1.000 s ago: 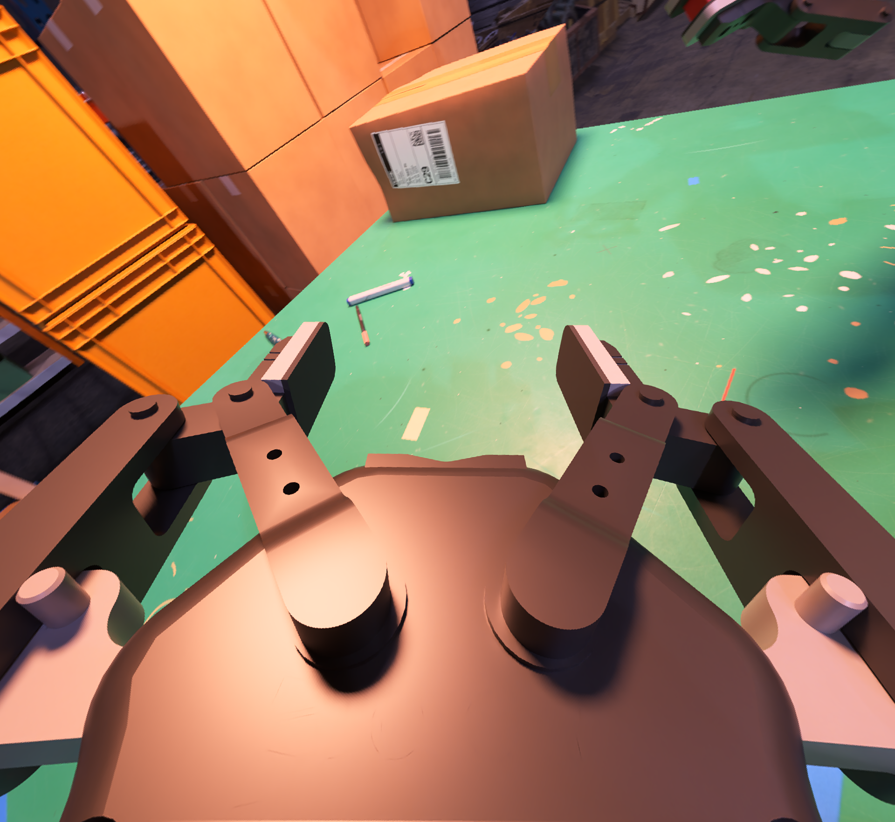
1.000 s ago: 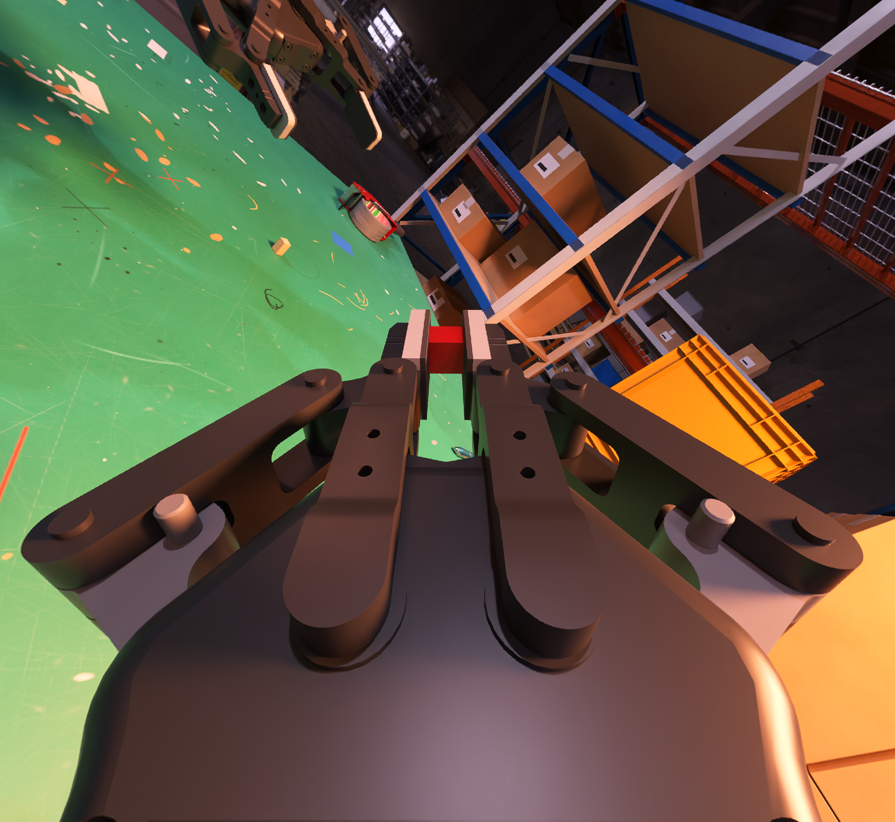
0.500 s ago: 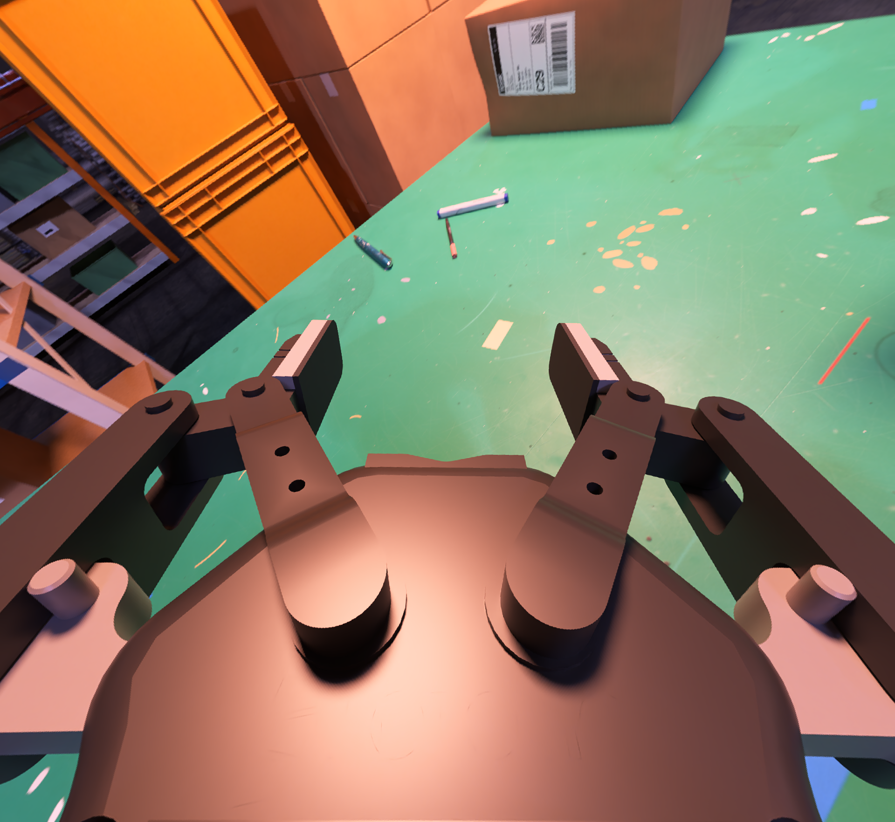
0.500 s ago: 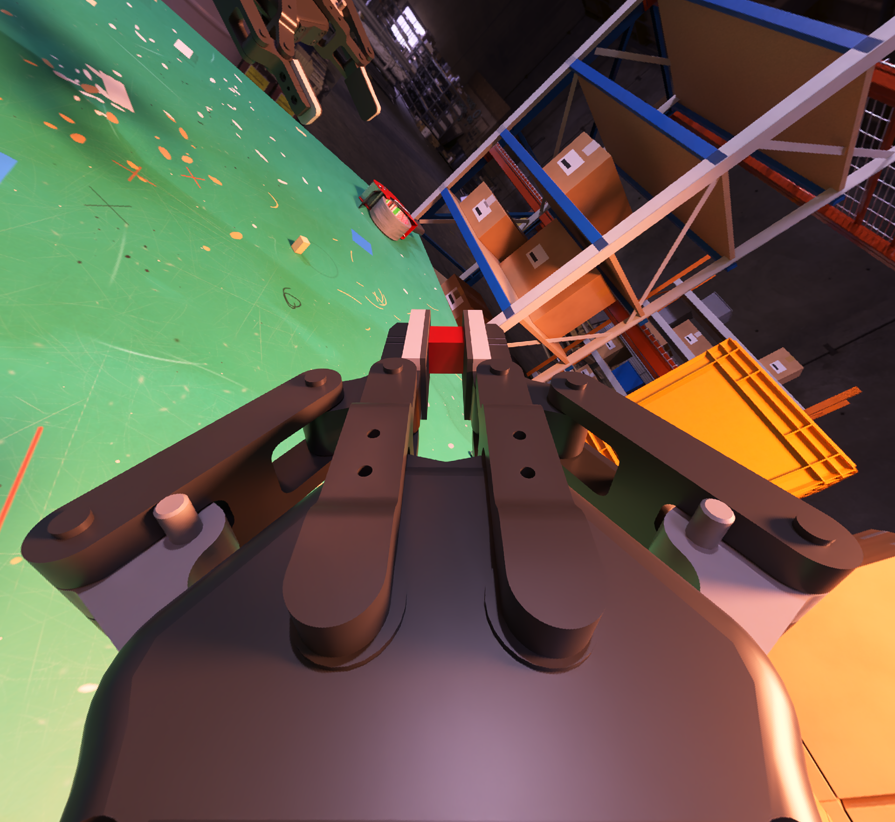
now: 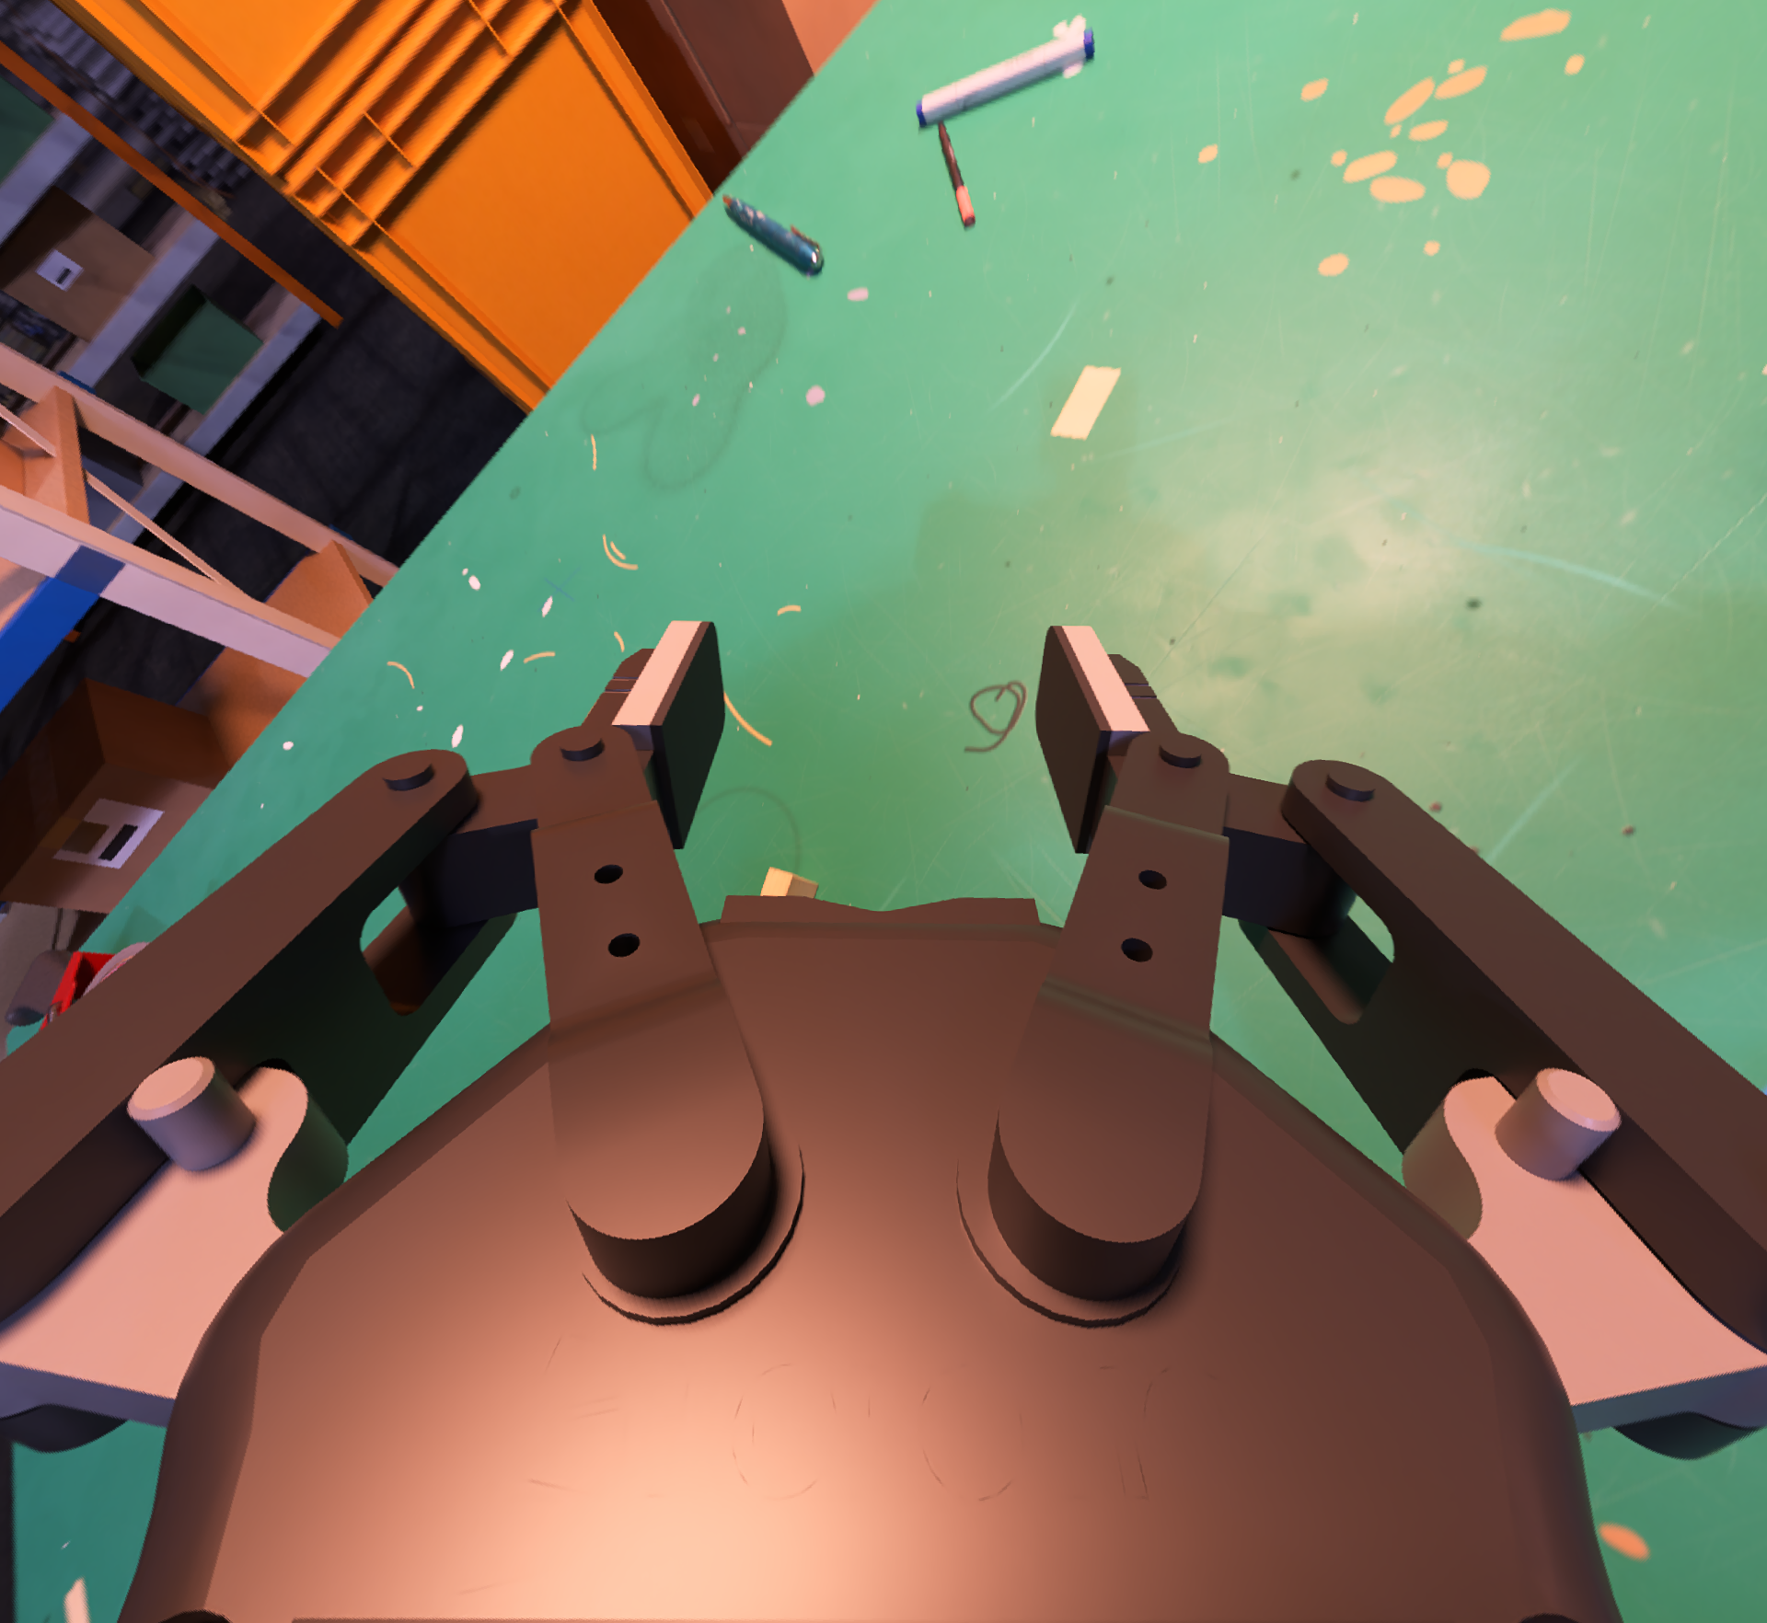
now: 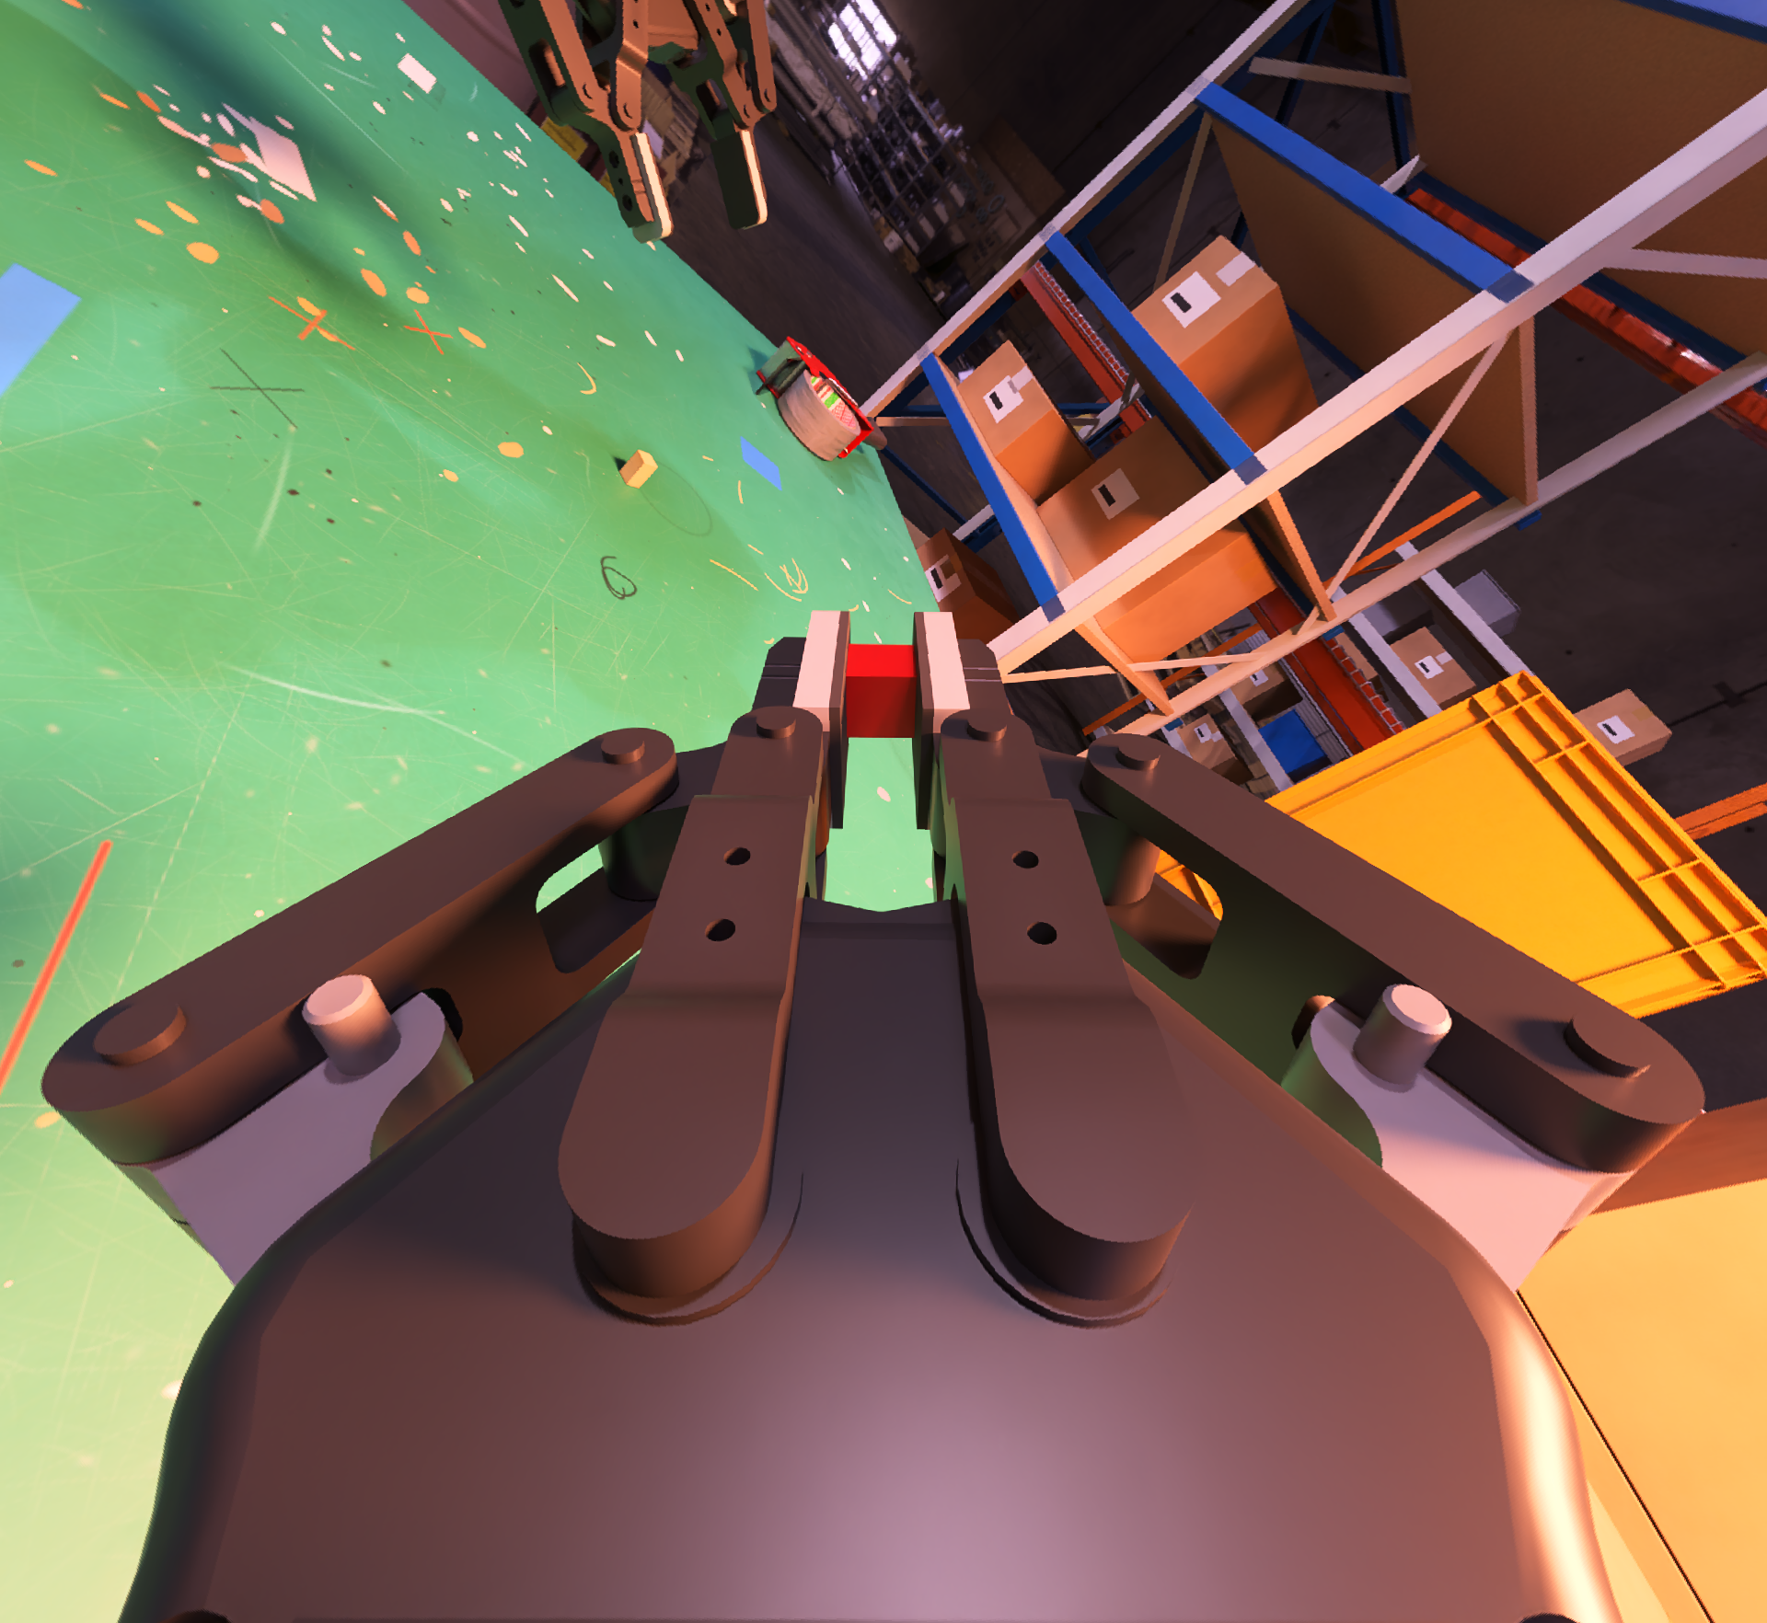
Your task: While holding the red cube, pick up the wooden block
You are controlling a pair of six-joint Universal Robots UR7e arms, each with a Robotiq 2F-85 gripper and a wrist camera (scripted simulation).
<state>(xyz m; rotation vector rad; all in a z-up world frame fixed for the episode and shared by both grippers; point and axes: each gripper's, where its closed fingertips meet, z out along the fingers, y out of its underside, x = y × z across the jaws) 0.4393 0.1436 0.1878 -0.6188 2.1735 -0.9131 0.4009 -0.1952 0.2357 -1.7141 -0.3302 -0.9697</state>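
Note:
My right gripper [image 6: 881, 664] is shut on the red cube [image 6: 880, 688] and holds it above the green table [image 6: 287, 621]. The small wooden block [image 6: 638, 468] lies on the table ahead of it. My left gripper [image 5: 875, 698] is open and empty above the table. In the left wrist view the wooden block [image 5: 788, 884] peeks out just behind my gripper's body, below and between the fingers, mostly hidden. The left gripper [image 6: 698, 201] also shows in the right wrist view, hanging open, above the block in that view.
A white marker [image 5: 1004, 72], a thin pen [image 5: 954, 172] and a teal pen [image 5: 774, 237] lie near the table edge. A red tape dispenser [image 6: 820, 411] sits at the edge near the block. Orange crates [image 5: 335, 48] and shelving with cardboard boxes [image 6: 1224, 354] stand beyond.
My left gripper has swung down and back toward the table edge; the cardboard box left its view and the wooden block came in. The right gripper still holds the red cube, having shifted slightly.

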